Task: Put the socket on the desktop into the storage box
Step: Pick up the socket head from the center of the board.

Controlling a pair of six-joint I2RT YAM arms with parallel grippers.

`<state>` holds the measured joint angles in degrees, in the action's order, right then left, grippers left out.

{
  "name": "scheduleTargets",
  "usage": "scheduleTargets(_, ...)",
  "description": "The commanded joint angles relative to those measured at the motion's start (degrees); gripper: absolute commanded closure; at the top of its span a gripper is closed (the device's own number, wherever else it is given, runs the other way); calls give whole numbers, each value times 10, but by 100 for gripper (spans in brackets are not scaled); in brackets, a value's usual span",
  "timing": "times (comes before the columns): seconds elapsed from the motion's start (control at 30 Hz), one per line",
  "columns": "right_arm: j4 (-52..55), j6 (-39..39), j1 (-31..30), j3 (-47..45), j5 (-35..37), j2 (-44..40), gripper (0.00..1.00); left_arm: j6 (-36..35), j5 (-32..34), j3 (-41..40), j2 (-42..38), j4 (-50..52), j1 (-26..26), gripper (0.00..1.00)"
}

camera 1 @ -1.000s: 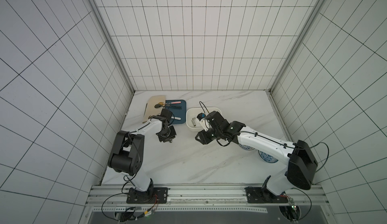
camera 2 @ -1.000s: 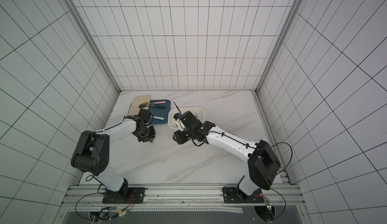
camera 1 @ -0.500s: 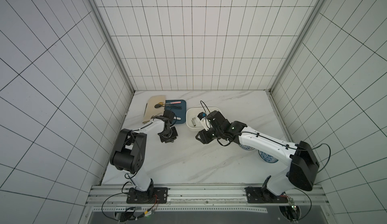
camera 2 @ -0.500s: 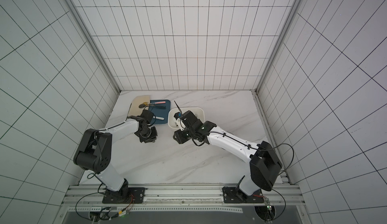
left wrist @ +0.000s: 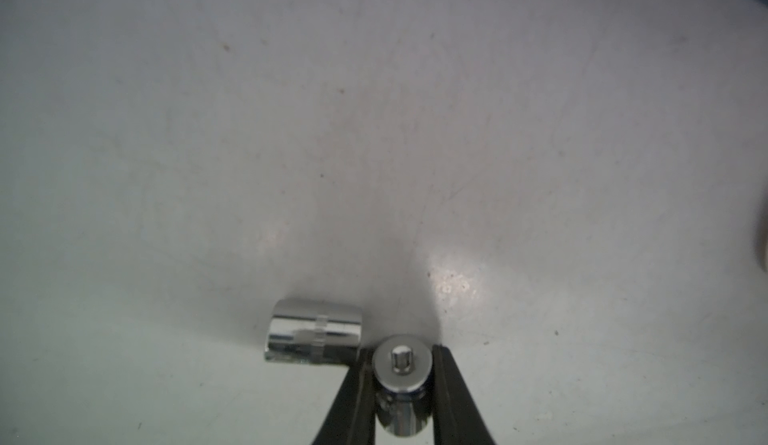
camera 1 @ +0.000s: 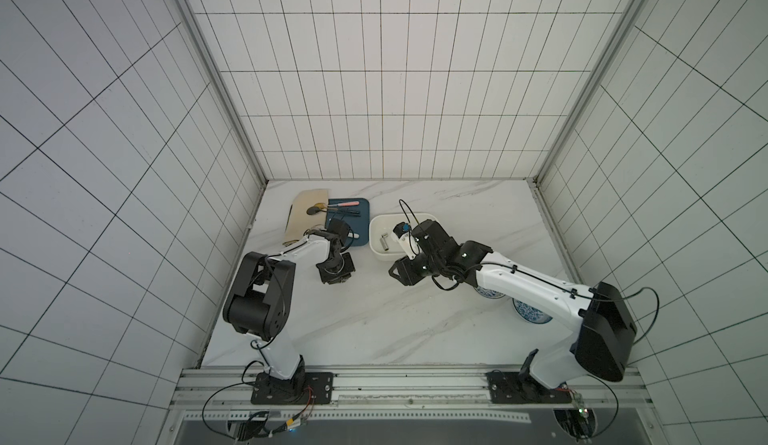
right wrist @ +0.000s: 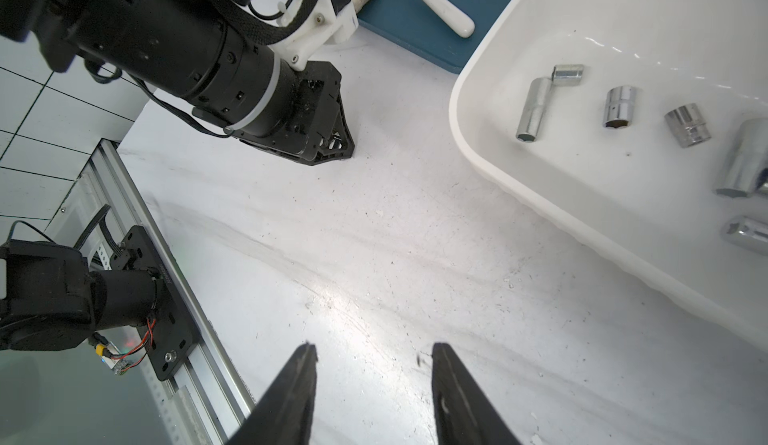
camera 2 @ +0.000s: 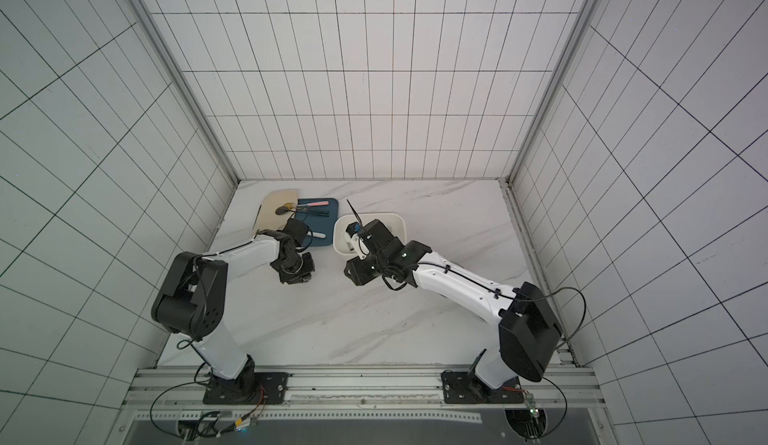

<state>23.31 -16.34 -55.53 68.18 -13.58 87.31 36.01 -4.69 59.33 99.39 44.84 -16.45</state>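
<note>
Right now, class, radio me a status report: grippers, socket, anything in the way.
Left gripper shut on upright socket. Right gripper open, empty. Second socket lying close beside the grip. Box holds other sockets.

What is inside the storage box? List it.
Six sockets lie in the storage box: a long one, a small one at its end, two short, two cut by the frame. In both top views the right arm covers much.

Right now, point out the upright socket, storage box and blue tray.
Upright socket (left wrist: 400,362): left wrist view, top face.
Storage box (right wrist: 478,102): right wrist view, side wall.
Blue tray (right wrist: 415,23): right wrist view, bare surface.
</note>
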Motion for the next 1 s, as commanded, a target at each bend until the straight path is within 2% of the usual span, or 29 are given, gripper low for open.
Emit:
scheduleTargets(0.0,-7,-1,-1,-22,13,-16,52,0,8,9,10,-5,-4,79)
scheduleTargets(0.33,-9,-2,0,-24,13,-17,52,2,2,27,-7,10,-13,83)
scheduleTargets(0.97,2,-4,20,-45,35,-57,52,9,-24,129,-35,51,-44,83)
